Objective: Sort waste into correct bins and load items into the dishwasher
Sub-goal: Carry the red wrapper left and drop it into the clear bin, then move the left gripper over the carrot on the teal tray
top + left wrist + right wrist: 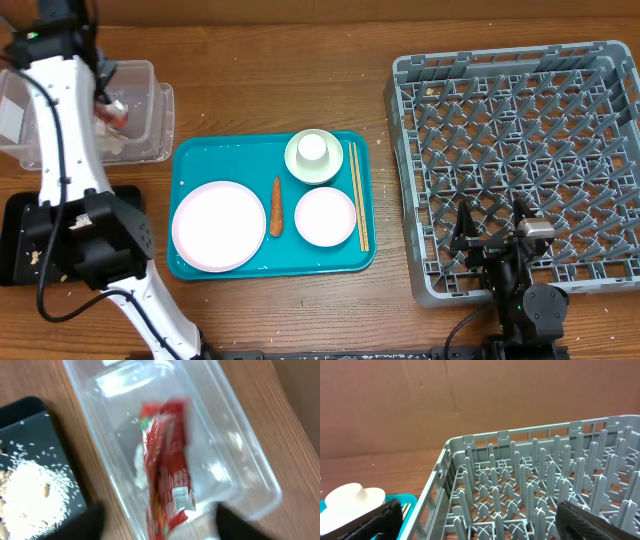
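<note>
Both jaws gape wide: left above wrapper (pixel 167 470) in tub (pixel 116 416), right over rack (pixel 520 477).

On the tray (pixel 186 262) the big plate (pixel 218 226) lay near left, the small plate (pixel 325 216) near right, and the carrot (pixel 276 207) between them. The bowl (pixel 300 168) sat behind them with the cup (pixel 313 148) in it, and the chopsticks (pixel 358 195) lay along the right edge. Right of the tray stood the rack (pixel 520 170). Left of it lay the flat bin (pixel 20 240), and behind-left the tub (pixel 150 110) held the wrapper (pixel 167 470) under my left claw (pixel 157 525).
</note>
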Robot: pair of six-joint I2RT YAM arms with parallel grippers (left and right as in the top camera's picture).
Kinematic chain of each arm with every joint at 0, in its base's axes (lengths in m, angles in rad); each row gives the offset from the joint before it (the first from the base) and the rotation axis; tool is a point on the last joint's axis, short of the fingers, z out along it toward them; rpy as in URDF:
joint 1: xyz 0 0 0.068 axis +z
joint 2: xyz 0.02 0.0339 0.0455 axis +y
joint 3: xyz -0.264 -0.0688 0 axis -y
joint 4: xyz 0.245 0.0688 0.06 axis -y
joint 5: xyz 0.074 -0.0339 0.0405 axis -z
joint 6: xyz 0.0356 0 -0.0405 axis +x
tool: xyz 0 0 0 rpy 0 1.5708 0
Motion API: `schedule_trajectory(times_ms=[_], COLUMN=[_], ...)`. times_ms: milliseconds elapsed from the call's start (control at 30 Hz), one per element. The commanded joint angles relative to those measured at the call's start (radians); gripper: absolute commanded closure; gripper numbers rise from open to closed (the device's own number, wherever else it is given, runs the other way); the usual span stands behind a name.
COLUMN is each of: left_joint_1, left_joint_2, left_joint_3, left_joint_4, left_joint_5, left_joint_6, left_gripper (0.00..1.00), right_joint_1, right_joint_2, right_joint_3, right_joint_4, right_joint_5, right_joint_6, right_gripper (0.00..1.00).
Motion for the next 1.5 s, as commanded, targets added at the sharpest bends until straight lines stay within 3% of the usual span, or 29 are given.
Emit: schedule_trajectory(times_ms=[0, 167, 400, 600, 867, 1100, 1467], left_joint_1=[0.016, 0.021, 0.019, -0.005, -0.117, -0.310, -0.626], left_joint_2=[-0.016, -0.016, -0.020, -0.079, -0.185, -0.191, -0.191], left_joint_3=[-0.011, -0.011, -0.011, -0.011, -0.011, -0.023, -0.066], left_joint_4=[0.003, -0.024, -0.181, -0.219, -0.340, -0.447, -0.460], left_joint_5=[-0.011, 0.051, 0.273, 0.427, 0.405, 0.358, 0.325], left_joint_6=[0.030, 0.112, 0.124, 0.225, 0.261, 0.261, 0.261], left_gripper=[0.00, 0.00, 0.00, 0.00, 0.00, 0.00, 0.00], right_joint_1=[-0.002, -0.002, -0.002, -0.002, -0.002, -0.002, -0.002], right_joint_2=[-0.005, -0.005, -0.005, -0.005, -0.005, -0.005, -0.005], right_joint_3=[-0.010, -0.010, -0.010, -0.010, -0.010, -0.010, -0.010], right_joint_4=[0.006, 0.006, 0.006, 0.006, 0.006, 0.006, 0.006], right_joint_5=[0.005, 0.005, 0.005, 0.005, 0.005, 0.005, 0.005], right_joint_6=[0.003, 0.003, 0.003, 0.003, 0.003, 0.003, 0.003], right_gripper=[0.00, 0.00, 0.00, 0.00, 0.00, 0.00, 0.00])
